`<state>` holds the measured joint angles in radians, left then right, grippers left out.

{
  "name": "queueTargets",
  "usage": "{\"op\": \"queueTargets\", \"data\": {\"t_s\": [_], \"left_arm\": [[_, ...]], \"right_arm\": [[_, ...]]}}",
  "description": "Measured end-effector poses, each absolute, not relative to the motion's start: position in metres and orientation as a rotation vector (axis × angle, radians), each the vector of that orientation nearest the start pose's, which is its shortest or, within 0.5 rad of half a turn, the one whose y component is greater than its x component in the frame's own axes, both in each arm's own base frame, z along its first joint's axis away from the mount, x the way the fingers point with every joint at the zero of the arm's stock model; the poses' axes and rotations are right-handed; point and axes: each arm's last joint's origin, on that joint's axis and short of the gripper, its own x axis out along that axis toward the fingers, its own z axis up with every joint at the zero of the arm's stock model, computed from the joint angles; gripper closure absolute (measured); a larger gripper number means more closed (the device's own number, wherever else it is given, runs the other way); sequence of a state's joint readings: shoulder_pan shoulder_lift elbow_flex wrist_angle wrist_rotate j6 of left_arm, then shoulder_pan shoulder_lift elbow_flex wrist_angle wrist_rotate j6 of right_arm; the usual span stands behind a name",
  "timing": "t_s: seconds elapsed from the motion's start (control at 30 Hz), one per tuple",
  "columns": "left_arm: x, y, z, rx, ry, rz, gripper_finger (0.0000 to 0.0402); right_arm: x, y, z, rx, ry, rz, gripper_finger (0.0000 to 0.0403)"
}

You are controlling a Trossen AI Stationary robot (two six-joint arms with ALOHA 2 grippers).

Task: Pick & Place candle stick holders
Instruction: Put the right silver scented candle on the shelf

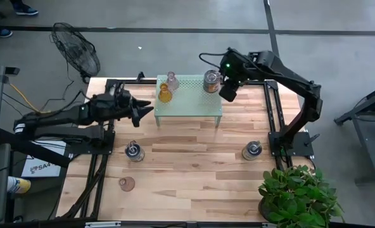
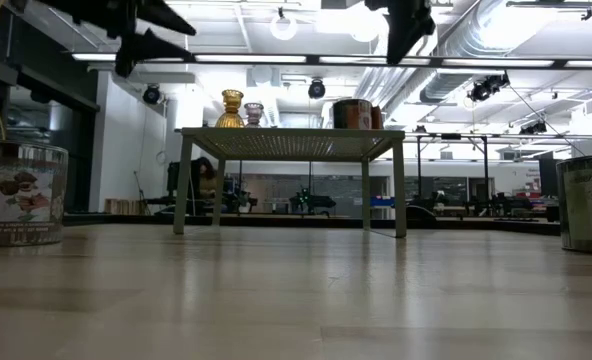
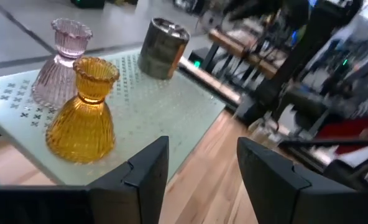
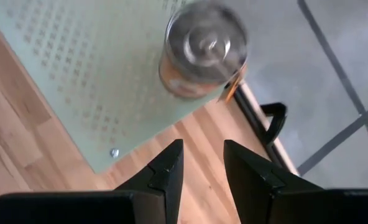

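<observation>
A pale green perforated stand (image 1: 189, 104) holds an amber glass holder (image 1: 166, 95), a pinkish glass holder (image 1: 172, 81) and a silvery tin holder with reddish marks (image 1: 211, 81). They all stand upright on their bases. My left gripper (image 1: 146, 111) is open and empty in the air just left of the stand, facing the amber holder (image 3: 84, 112). My right gripper (image 1: 228, 94) is open and empty above the stand's far right corner, beside the silvery holder (image 4: 202, 50). Two more silvery holders (image 1: 134, 152) (image 1: 251, 151) and a pinkish glass one (image 1: 127, 183) stand on the table.
The stand (image 2: 291, 140) rests on thin legs, with open wood underneath. A potted plant (image 1: 298, 196) sits at the near right corner. A fan (image 1: 76, 50) stands on the floor beyond the far left corner. Black frame rails run along both sides of the table.
</observation>
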<state>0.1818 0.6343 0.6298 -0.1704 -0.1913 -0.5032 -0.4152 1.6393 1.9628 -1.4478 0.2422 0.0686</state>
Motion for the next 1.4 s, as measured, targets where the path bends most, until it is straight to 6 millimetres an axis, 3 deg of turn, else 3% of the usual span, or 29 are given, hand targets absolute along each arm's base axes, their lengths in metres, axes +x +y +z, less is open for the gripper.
{"op": "queueTargets", "data": {"t_s": [0.17, 0.47, 0.67, 0.9, 1.07, 1.4], "left_arm": [[0.144, 0.032, 0.269, -0.549, 0.072, 0.420, 0.0215], [0.147, 0.033, 0.238, -0.577, 0.007, 0.405, 0.0215], [0.145, 0.034, 0.225, -0.617, 0.023, 0.461, 0.0215], [0.145, 0.034, 0.219, -0.615, 0.077, 0.480, 0.0215], [0.144, 0.034, 0.217, -0.614, 0.099, 0.486, 0.0215], [0.144, 0.034, 0.216, -0.613, 0.106, 0.489, 0.0215]], "right_arm": [[0.252, -0.117, 0.391, 0.194, 1.172, -0.625, 0.0292], [0.207, -0.095, 0.355, 0.363, 1.198, -0.662, 0.0292], [0.189, -0.083, 0.341, 0.457, 1.201, -0.696, 0.0292], [0.183, -0.069, 0.321, 0.530, 1.243, -0.710, 0.0292], [0.184, -0.057, 0.306, 0.688, 1.279, -0.736, 0.0292], [0.187, -0.041, 0.304, 0.884, 1.221, -0.887, 0.0292]]}}
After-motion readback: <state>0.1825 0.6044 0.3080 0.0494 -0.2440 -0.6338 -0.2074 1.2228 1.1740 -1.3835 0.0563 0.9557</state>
